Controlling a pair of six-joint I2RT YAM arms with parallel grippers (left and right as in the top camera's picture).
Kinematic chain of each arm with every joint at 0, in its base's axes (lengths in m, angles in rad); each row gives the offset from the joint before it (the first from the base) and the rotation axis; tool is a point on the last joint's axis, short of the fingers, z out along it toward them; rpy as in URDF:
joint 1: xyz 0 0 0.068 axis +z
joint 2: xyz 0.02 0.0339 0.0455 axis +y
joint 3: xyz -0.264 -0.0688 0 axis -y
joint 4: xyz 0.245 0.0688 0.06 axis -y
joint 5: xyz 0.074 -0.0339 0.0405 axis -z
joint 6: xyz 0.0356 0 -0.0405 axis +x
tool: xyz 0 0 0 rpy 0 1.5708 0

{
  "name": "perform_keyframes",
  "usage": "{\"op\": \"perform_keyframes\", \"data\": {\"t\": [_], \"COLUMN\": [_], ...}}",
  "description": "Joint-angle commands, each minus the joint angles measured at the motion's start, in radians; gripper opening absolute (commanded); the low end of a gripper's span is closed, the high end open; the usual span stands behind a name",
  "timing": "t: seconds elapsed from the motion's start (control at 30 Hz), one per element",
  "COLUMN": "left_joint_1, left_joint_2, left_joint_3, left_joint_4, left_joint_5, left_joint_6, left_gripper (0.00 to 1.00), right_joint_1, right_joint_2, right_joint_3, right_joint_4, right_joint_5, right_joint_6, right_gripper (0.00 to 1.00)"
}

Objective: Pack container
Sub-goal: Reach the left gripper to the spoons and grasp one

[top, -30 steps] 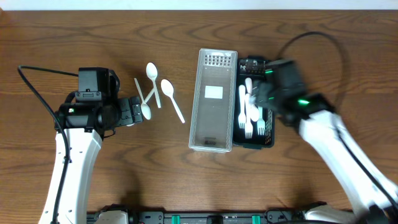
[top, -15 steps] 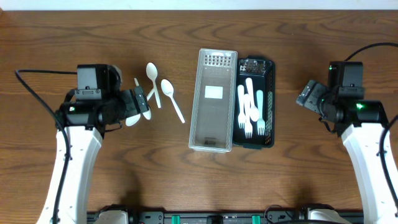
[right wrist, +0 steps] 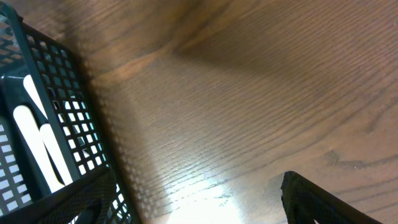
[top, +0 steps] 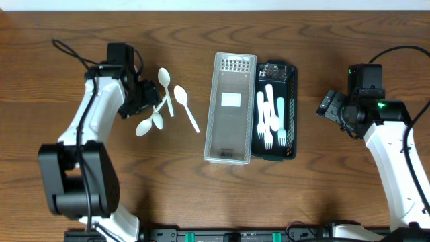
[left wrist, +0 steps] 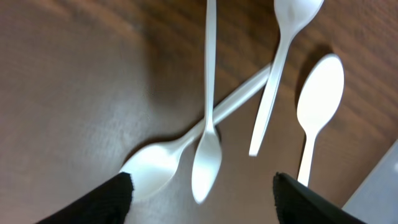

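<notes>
while hovering with left gripper point(left wrist: 203, 198) spread over 4 loose spoons point(left wrist: 210, 93) just ahead, likely lining up on 1; parked with right gripper point(right wrist: 200, 198) spread, empty, basket point(right wrist: 38, 93) leftward.

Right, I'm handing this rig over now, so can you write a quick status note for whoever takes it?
Left gripper: open, empty, hovering just over four spoons that lie loose on the table, left of the clear bin.
Right gripper: open, empty, off to the right of the black basket.
Done: forks are in the basket.
Left: only one of the spoons is packed, and the clear bin shows no cutlery inside. Probable next move is a left-arm pick on one spoon.
</notes>
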Motion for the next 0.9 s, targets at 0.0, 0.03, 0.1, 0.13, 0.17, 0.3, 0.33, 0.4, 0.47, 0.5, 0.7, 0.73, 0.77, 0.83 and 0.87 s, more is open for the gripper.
{"op": "perform_keyframes", "data": {"t": [0.0, 0.03, 0.1, 0.13, 0.17, 0.3, 0.33, 0.4, 0.47, 0.5, 0.7, 0.73, 0.77, 0.83, 0.87], "left_joint_1": [0.005, 0.005, 0.005, 0.005, 0.005, 0.005, 0.005, 0.005, 0.005, 0.005, 0.005, 0.003, 0.002, -0.002, -0.003], "left_joint_2": [0.06, 0.075, 0.113, 0.129, 0.146, 0.188, 0.197, 0.206, 0.214, 0.216, 0.243, 0.249, 0.256, 0.272, 0.282], "left_joint_3": [0.051, 0.051, 0.051, 0.051, 0.051, 0.051, 0.051, 0.051, 0.051, 0.051, 0.051, 0.051, 0.051, 0.051, 0.051], "left_joint_4": [0.019, 0.027, 0.049, 0.059, 0.069, 0.085, 0.087, 0.093, 0.105, 0.109, 0.134, 0.137, 0.138, 0.137, 0.135], "left_joint_5": [-0.01, -0.01, -0.01, -0.01, -0.011, -0.07, -0.094, -0.111, -0.112, -0.114, -0.118, -0.118, -0.118, -0.118, -0.118], "left_joint_6": [-0.006, -0.005, 0.005, 0.02, 0.038, 0.067, 0.067, 0.09, 0.116, 0.122, 0.146, 0.145, 0.146, 0.146, 0.145], "left_gripper": [0.72, 0.72, 0.72, 0.72, 0.72, 0.71, 0.71, 0.7, 0.69, 0.67, 0.55, 0.55, 0.55, 0.54, 0.52], "right_joint_1": [-0.004, -0.004, -0.004, -0.004, -0.004, -0.004, -0.004, -0.004, -0.004, -0.004, -0.004, -0.004, -0.004, -0.004, -0.004], "right_joint_2": [0.0, 0.0, 0.0, 0.0, 0.0, 0.0, 0.0, 0.0, 0.0, 0.0, 0.0, 0.0, 0.0, 0.0, 0.0], "right_joint_3": [-0.005, -0.005, -0.005, -0.005, -0.005, -0.005, -0.005, -0.005, -0.005, -0.005, -0.005, -0.005, -0.005, -0.005, -0.005], "right_joint_4": [-0.002, -0.002, -0.006, -0.01, -0.014, -0.03, -0.034, -0.04, -0.047, -0.048, -0.063, -0.07, -0.077, -0.086, -0.089], "right_joint_5": [0.0, 0.0, 0.0, 0.0, 0.0, 0.0, 0.0, 0.0, 0.0, 0.0, 0.0, 0.0, 0.0, 0.0, 0.0], "right_joint_6": [0.011, 0.011, 0.011, 0.011, 0.011, 0.011, 0.011, 0.011, 0.011, 0.011, 0.011, 0.011, 0.011, 0.011, 0.011], "right_gripper": [0.88, 0.88, 0.87, 0.87, 0.87, 0.86, 0.86, 0.85, 0.84, 0.83, 0.82, 0.81, 0.81, 0.79, 0.79]}}
